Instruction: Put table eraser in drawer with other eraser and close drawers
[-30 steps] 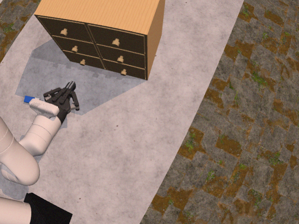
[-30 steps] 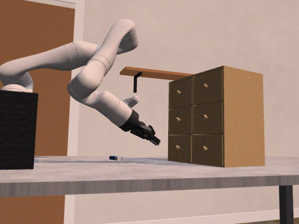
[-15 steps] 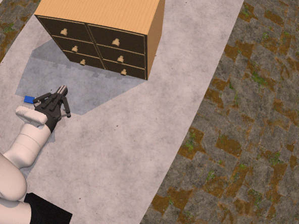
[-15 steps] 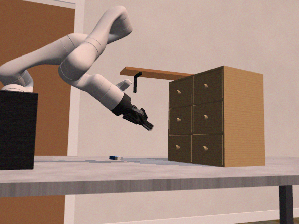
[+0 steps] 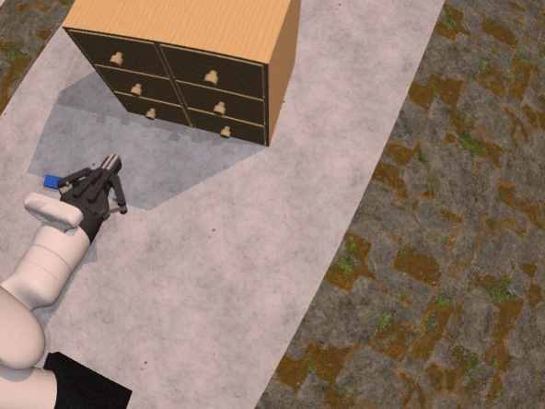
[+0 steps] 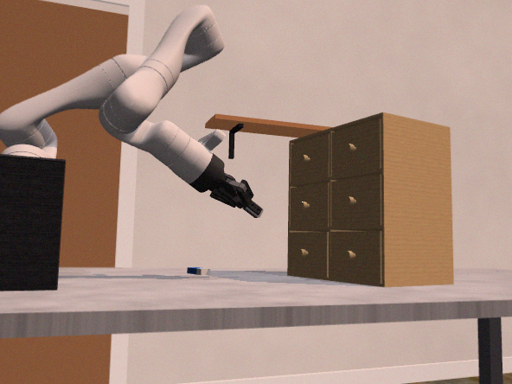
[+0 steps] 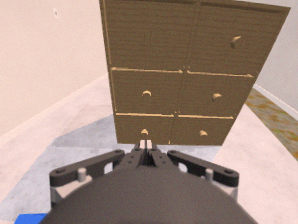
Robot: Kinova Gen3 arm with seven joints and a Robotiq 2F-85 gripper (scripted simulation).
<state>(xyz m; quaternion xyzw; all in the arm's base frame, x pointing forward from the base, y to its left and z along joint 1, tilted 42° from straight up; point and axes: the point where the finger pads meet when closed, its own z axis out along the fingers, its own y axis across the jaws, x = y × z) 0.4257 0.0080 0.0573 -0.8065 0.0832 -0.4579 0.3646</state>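
The small wooden chest (image 5: 184,23) (image 6: 417,199) (image 7: 150,50) stands upright with six dark drawer fronts, two columns of three, each with a knob. All six fronts look flush with the chest's front; the eraser inside is hidden. The blue and white eraser (image 5: 52,181) (image 6: 195,271) (image 7: 30,218) lies flat on the table in front of the chest, partly covered by the gripper in the top view. My gripper (image 5: 113,157) (image 6: 258,213) (image 7: 145,147) is shut and empty. It hangs above the table, tilted down towards the chest's front, touching neither chest nor eraser.
The black robot base (image 5: 87,382) (image 6: 30,225) stands at the near end of the table (image 5: 207,286) (image 6: 242,320). A brown wall shelf (image 6: 268,125) with a black bracket is behind the chest in the exterior view. The table's long edge runs to the right of the chest in the top view.
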